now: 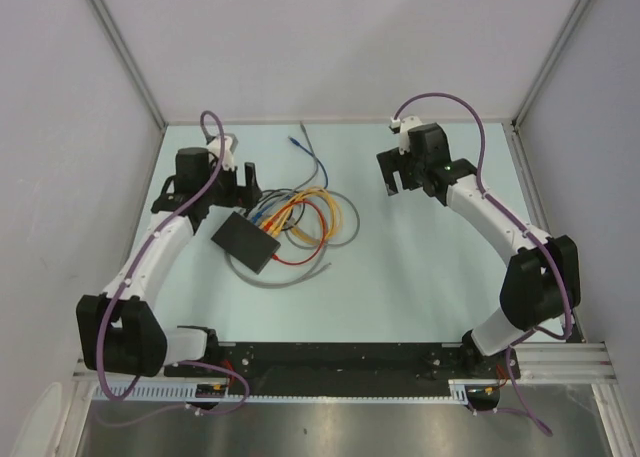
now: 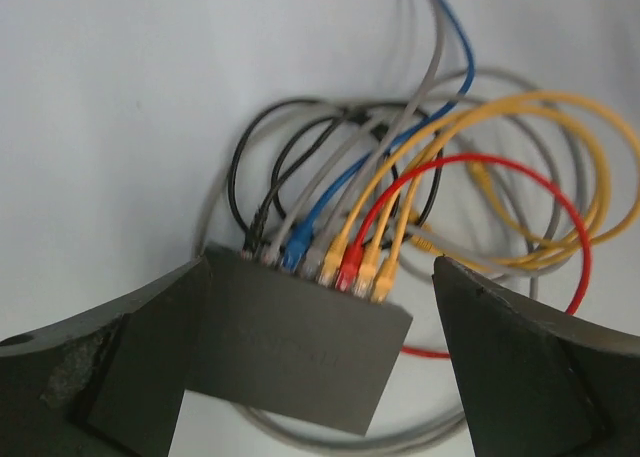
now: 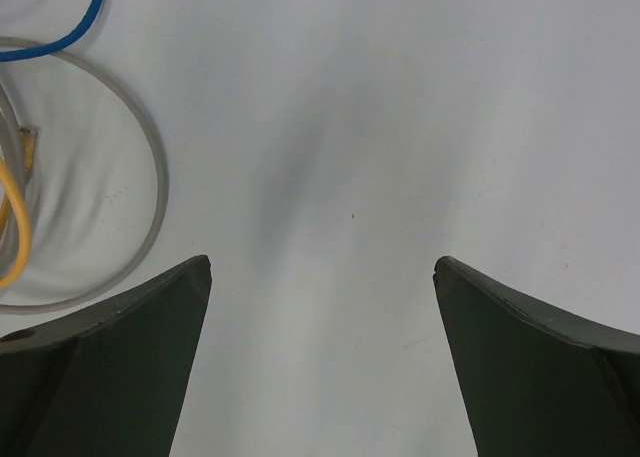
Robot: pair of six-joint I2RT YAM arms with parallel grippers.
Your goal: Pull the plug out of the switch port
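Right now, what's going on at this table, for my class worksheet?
The left arm's open end effector hovers over the small flat matte-black rectangular switch, whose sockets hold black, grey, blue, yellow and red cables. Nothing is gripped yet. The right arm's open end effector hangs over the pale tabletop, apart.

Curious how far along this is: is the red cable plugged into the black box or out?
Plugged in: the red plug sits in the socket row of the switch, between yellow plugs.

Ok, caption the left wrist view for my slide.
Open left pincer poised over the black switch, its port row packed with black, grey, blue, yellow and red cables.
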